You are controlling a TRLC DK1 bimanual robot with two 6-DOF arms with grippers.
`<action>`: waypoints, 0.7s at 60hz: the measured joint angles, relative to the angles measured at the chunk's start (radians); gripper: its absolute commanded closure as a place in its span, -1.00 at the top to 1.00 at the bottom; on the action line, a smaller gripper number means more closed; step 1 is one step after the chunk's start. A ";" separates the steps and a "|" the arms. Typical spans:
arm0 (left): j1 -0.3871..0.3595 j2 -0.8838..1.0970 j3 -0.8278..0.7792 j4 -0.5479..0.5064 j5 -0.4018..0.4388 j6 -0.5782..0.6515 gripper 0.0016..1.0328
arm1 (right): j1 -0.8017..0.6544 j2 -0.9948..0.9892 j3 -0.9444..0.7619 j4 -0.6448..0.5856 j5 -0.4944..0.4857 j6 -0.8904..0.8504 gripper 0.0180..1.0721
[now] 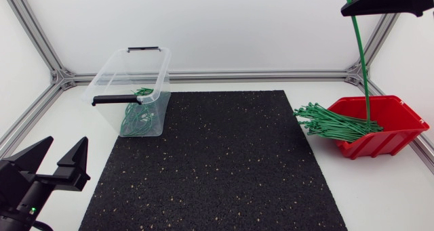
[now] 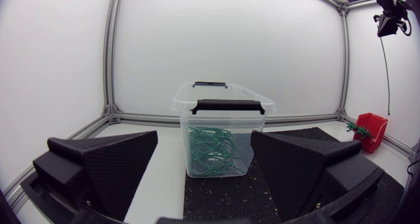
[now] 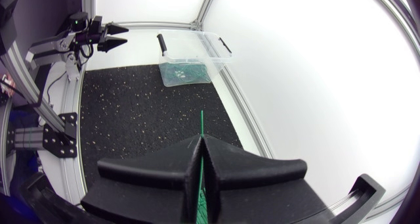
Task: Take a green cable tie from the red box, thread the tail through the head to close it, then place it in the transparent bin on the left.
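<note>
Nearest us, in the lower left of the head frame, our left tool (image 1: 66, 141) sits low over the white bench (image 1: 380, 190), just off the left edge of the black speckled mat (image 1: 217, 170), with its two wedge fingers spread wide and nothing between them. In its own wrist view the transparent bin (image 1: 115, 72) stands ahead of it, framed by the gap between the fingers. That bin is in the upper left of the head frame, at the mat's far left corner, with black handles on its rim and a tangle of looped green ties (image 1: 139, 119) in its bottom. Over at the right edge, the red box (image 1: 400, 133) rests on the bench beside the mat, and a sheaf of loose green ties (image 1: 332, 122) pokes out over its open side toward the mat. Highest and farthest, in the upper right corner, our right tool (image 3: 202, 148) is pinched tight on one green cable tie (image 1: 359, 55), which hangs straight down. Its lower end lines up with the pile in the red box in the head frame, but it hangs free in the air, clear of it.
</note>
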 measured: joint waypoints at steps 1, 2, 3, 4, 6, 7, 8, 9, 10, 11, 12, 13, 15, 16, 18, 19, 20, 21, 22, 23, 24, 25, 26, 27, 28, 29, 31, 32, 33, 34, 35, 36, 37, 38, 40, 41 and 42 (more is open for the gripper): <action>0.000 0.000 0.000 0.000 0.000 0.000 0.93 | 0.002 0.000 0.000 0.001 -0.006 0.016 -0.89; 0.000 0.000 0.000 0.000 0.000 0.000 0.93 | 0.004 0.000 0.000 0.002 -0.012 0.032 -0.89; 0.000 0.000 0.000 0.000 0.000 0.000 0.93 | 0.007 0.000 0.000 0.003 -0.018 0.045 -0.89; 0.000 0.000 0.000 0.000 0.000 0.000 0.93 | 0.010 0.000 0.000 0.003 -0.023 0.061 -0.89; 0.000 0.000 0.000 0.000 0.000 0.000 0.93 | 0.016 0.000 -0.003 0.012 -0.034 0.090 -0.89; 0.000 0.000 0.000 0.000 0.000 0.000 0.93 | 0.018 0.000 -0.006 0.021 -0.041 0.106 -0.89; 0.000 0.000 0.000 0.000 0.000 0.000 0.93 | 0.021 0.000 -0.011 0.034 -0.048 0.122 -0.89; 0.000 0.000 0.000 0.000 0.000 0.000 0.93 | 0.023 0.000 -0.015 0.047 -0.052 0.136 -0.89; 0.000 0.000 0.000 0.000 0.000 0.000 0.93 | 0.027 0.000 -0.023 0.064 -0.055 0.153 -0.89; 0.000 0.000 0.000 0.000 0.000 0.000 0.93 | 0.029 0.000 -0.032 0.082 -0.056 0.171 -0.89; 0.000 0.000 0.000 0.000 0.000 0.000 0.93 | 0.032 -0.001 -0.041 0.099 -0.060 0.186 -0.89; 0.000 0.000 0.000 0.000 0.000 0.000 0.93 | 0.035 -0.001 -0.050 0.113 -0.061 0.198 -0.89; 0.000 0.000 0.000 0.000 0.000 0.000 0.93 | 0.044 -0.001 -0.077 0.150 -0.064 0.234 -0.89; 0.000 0.000 0.000 0.000 0.000 0.000 0.93 | 0.048 -0.001 -0.088 0.162 -0.066 0.246 -0.89; 0.000 0.000 0.000 0.000 0.000 0.000 0.93 | 0.061 -0.001 -0.115 0.197 -0.068 0.284 -0.88; 0.000 0.000 0.000 0.000 0.000 0.000 0.93 | 0.068 -0.001 -0.130 0.213 -0.069 0.301 -0.88; 0.000 0.000 0.000 0.000 0.000 0.000 0.93 | 0.074 -0.001 -0.143 0.230 -0.071 0.319 -0.88; 0.000 0.000 0.000 0.000 0.000 0.000 0.93 | 0.082 -0.001 -0.156 0.245 -0.071 0.337 -0.88; 0.000 0.000 0.000 0.000 0.000 0.000 0.93 | 0.088 -0.001 -0.166 0.256 -0.071 0.351 -0.88; 0.000 0.000 0.000 0.000 0.000 0.000 0.93 | 0.095 -0.001 -0.175 0.267 -0.071 0.367 -0.87; 0.000 0.000 0.000 0.000 0.000 0.000 0.93 | 0.103 -0.001 -0.187 0.286 -0.071 0.384 -0.86; 0.000 0.000 0.000 0.000 0.000 0.000 0.93 | 0.109 -0.001 -0.196 0.298 -0.071 0.400 -0.86; 0.000 0.000 0.000 0.000 0.000 0.000 0.93 | 0.117 -0.001 -0.210 0.319 -0.073 0.422 -0.86; 0.000 0.000 0.000 0.000 0.000 0.000 0.93 | 0.124 -0.001 -0.221 0.337 -0.075 0.442 -0.86; 0.000 0.000 0.000 0.000 0.000 0.000 0.93 | 0.132 -0.001 -0.230 0.350 -0.074 0.457 -0.85; 0.000 0.000 0.000 0.000 0.000 0.000 0.93 | 0.139 -0.001 -0.240 0.365 -0.074 0.477 -0.85; 0.000 0.000 0.000 0.000 0.000 0.000 0.93 | 0.156 -0.001 -0.259 0.391 -0.074 0.512 -0.84; 0.000 0.000 0.000 0.000 0.000 0.000 0.93 | 0.165 -0.001 -0.266 0.400 -0.074 0.528 -0.83; 0.000 0.000 0.000 0.000 0.000 0.000 0.93 | 0.175 -0.001 -0.276 0.412 -0.074 0.543 -0.83; 0.000 0.000 0.000 0.000 0.000 0.000 0.93 | 0.184 -0.001 -0.285 0.423 -0.074 0.557 -0.82; 0.000 0.000 0.000 0.000 0.000 0.000 0.93 | 0.195 -0.001 -0.294 0.435 -0.074 0.575 -0.80; 0.000 0.000 0.000 0.000 0.000 0.000 0.93 | 0.204 -0.001 -0.303 0.453 -0.074 0.590 -0.80; 0.000 0.000 0.000 0.000 0.000 0.000 0.93 | 0.212 -0.002 -0.312 0.471 -0.074 0.606 -0.80; 0.000 0.000 0.000 0.000 0.000 0.000 0.93 | 0.222 -0.002 -0.323 0.498 -0.074 0.630 -0.80; 0.000 0.000 0.000 0.000 0.000 0.000 0.93 | 0.240 -0.002 -0.347 0.548 -0.074 0.673 -0.80; 0.000 0.000 0.000 0.000 0.000 0.000 0.93 | 0.249 -0.002 -0.357 0.568 -0.073 0.692 -0.80; 0.000 0.000 0.000 0.000 0.000 0.000 0.93 | 0.257 -0.002 -0.368 0.586 -0.072 0.710 -0.79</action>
